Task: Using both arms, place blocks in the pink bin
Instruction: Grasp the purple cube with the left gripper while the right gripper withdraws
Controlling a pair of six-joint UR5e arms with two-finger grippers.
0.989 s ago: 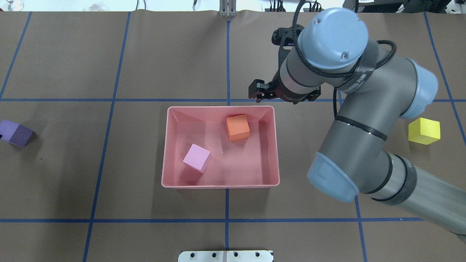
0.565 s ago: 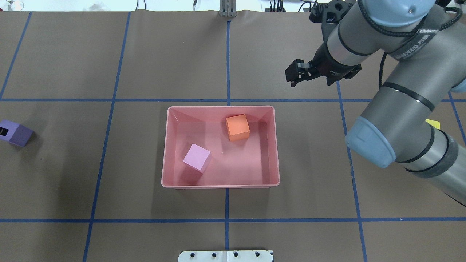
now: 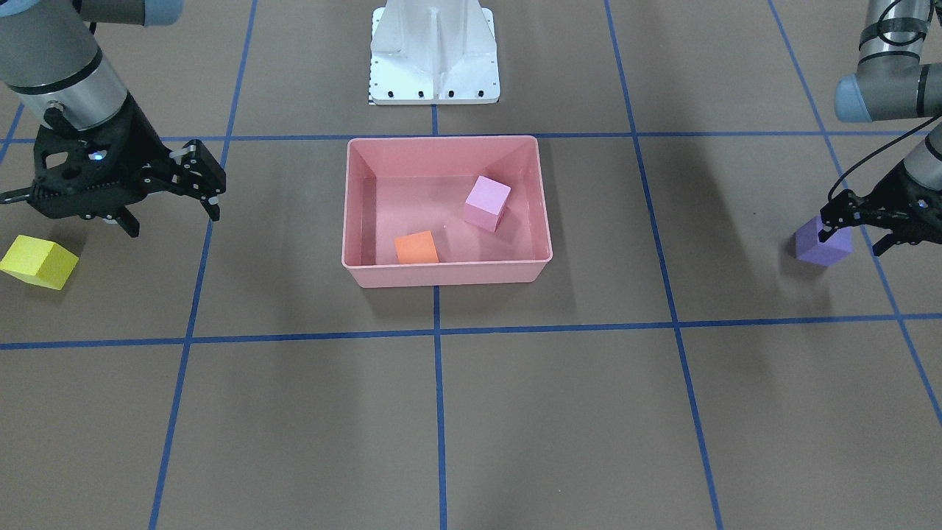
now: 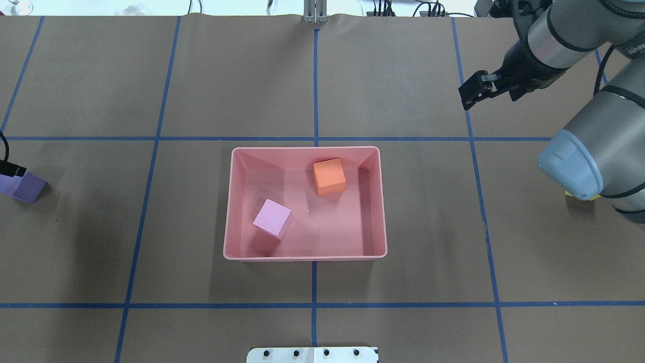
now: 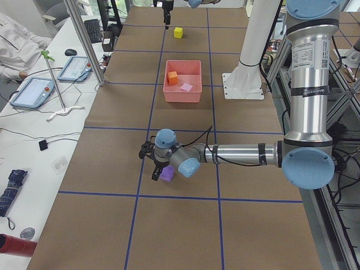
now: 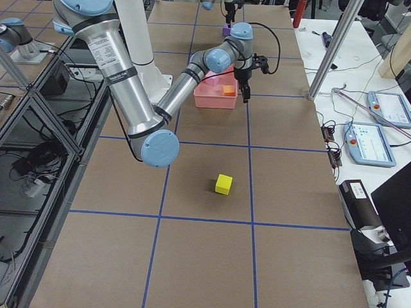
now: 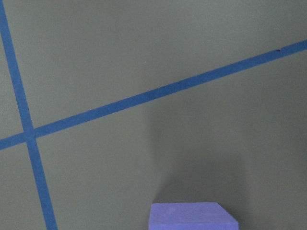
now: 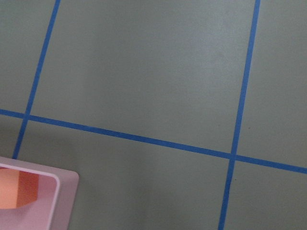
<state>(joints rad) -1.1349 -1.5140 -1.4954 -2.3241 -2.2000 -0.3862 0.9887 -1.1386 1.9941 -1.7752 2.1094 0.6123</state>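
The pink bin (image 4: pixel 305 149) (image 3: pixel 441 274) stands mid-table and holds the orange block (image 4: pixel 329 176) (image 3: pixel 416 247) and the light pink block (image 4: pixel 272 218) (image 3: pixel 487 202). The purple block (image 3: pixel 823 246) (image 4: pixel 23 187) rests on the table at my far left. My left gripper (image 3: pixel 851 241) is open and low over it, one finger (image 4: pixel 12 169) across its top. The left wrist view shows the purple block (image 7: pixel 192 216) at its bottom edge. My right gripper (image 3: pixel 174 221) (image 4: pixel 471 96) is open and empty above the table, right of the bin. The yellow block (image 3: pixel 38 261) (image 6: pixel 223 184) lies at my far right, mostly hidden overhead by the arm.
The white robot base (image 3: pixel 434 51) stands in front of the bin. Blue tape lines (image 4: pixel 315 75) grid the brown table cover. A side bench with tablets (image 5: pixel 34 90) and a seated person (image 5: pixel 17 39) runs along the far edge.
My right arm has swung away from the bin's far edge to the right, gripper empty, and now covers most of the yellow block. My left gripper's finger has shifted slightly over the purple block.
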